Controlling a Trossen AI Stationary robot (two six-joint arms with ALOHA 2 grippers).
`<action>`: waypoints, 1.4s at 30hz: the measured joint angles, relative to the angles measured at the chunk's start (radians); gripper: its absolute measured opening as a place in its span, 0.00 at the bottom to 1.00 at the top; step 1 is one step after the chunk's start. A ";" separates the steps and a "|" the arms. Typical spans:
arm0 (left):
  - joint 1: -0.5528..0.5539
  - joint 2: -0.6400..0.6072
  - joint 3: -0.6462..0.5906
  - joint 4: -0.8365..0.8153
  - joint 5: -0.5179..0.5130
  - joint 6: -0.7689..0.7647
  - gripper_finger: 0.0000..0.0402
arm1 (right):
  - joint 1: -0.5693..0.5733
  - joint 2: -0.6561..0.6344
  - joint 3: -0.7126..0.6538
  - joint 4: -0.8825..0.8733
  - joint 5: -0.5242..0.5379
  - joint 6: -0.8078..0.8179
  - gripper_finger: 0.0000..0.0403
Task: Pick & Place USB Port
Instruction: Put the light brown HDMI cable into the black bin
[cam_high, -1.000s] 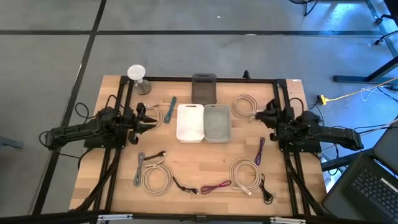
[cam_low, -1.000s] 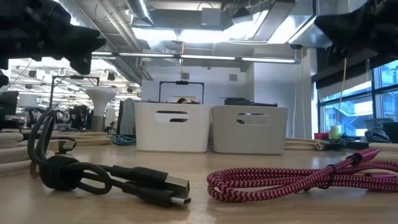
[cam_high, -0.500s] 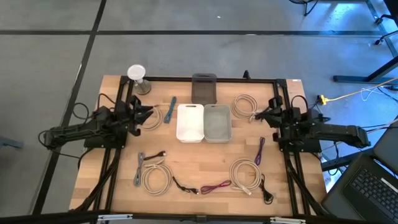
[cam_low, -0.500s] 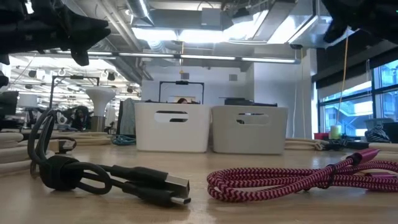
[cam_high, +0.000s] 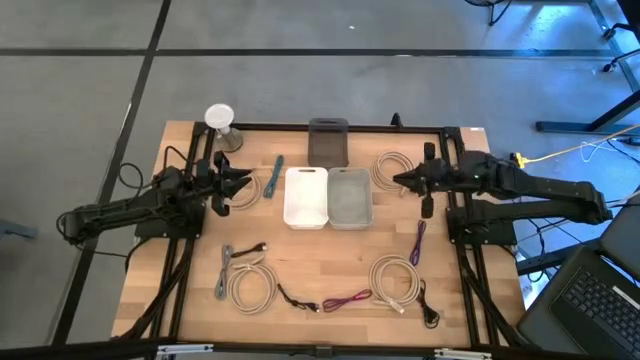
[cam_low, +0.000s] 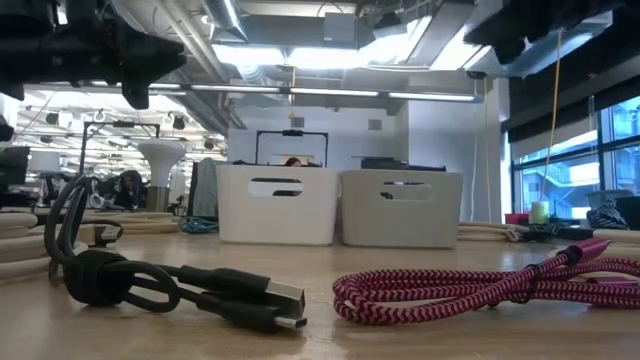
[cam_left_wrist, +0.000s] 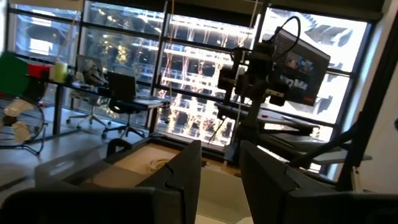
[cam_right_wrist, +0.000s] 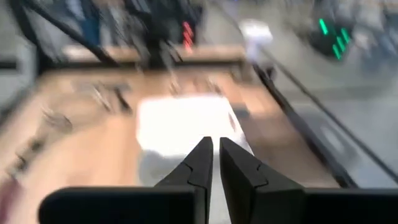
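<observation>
Several USB cables lie on the wooden table: white coils (cam_high: 390, 170) (cam_high: 250, 287) (cam_high: 392, 278), a purple cable (cam_high: 417, 243), a magenta braided cable (cam_low: 470, 290) and a black cable (cam_low: 170, 285) near the front edge. A white bin (cam_high: 305, 197) and a grey bin (cam_high: 348, 197) stand side by side at the middle. My left gripper (cam_left_wrist: 221, 152) hovers open over the far-left coil (cam_high: 243, 192), holding nothing. My right gripper (cam_right_wrist: 216, 146) is shut and empty, raised beside the far-right coil and pointing toward the bins.
A dark bin (cam_high: 328, 142) stands behind the two light bins. A white lamp-like stand (cam_high: 220, 122) sits at the far left corner. A teal cable (cam_high: 277, 170) lies left of the white bin. Black frame rails run along the table's sides.
My right gripper has stayed well clear of the table and reached toward the table's middle, tipping from steeply down to nearly level, still shut. My left gripper has shifted a little toward the far edge and tipped upward. No cable has moved.
</observation>
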 joint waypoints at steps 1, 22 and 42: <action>0.006 0.011 0.008 0.001 0.000 0.002 0.25 | -0.005 0.012 0.019 -0.044 0.024 0.028 0.08; 0.028 0.114 0.020 0.006 0.004 0.047 0.25 | -0.187 0.275 0.047 -0.317 0.141 0.074 0.08; 0.029 0.117 0.021 -0.001 -0.535 -0.233 0.25 | -0.341 0.598 0.047 -0.304 0.019 -0.061 0.40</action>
